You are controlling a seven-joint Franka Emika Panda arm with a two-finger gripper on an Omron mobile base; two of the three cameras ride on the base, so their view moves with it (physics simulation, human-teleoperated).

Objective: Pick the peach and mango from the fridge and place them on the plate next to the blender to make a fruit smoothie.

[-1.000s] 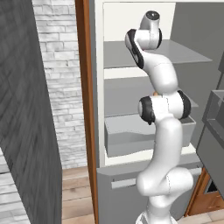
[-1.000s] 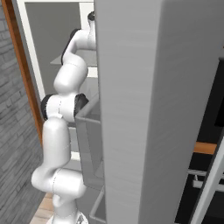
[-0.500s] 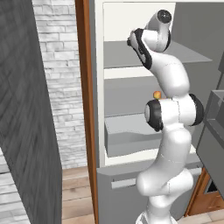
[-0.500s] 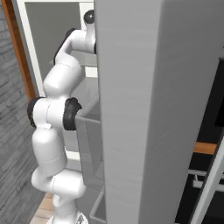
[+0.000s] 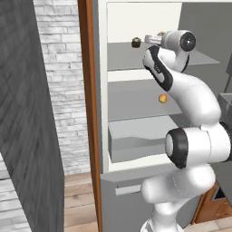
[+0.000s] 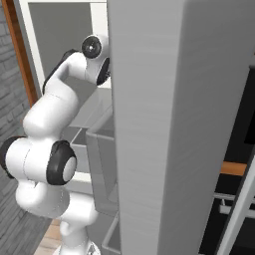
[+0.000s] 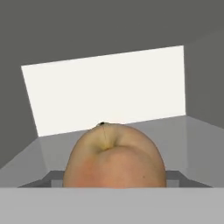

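The peach (image 7: pixel 114 156) is seen close at six o'clock in the hand view, the mango (image 5: pixel 162 98) in the left base view; the claw's grip cannot be told.

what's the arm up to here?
It's reaching into the open fridge, hand up at the top shelf. The hand view has the peach right in front of the gripper, close up; whether the jaws are closed on it can't be told. The mango sits on the shelf below, and a dark brown lump on the top shelf. Neither fruit is out of the fridge yet.
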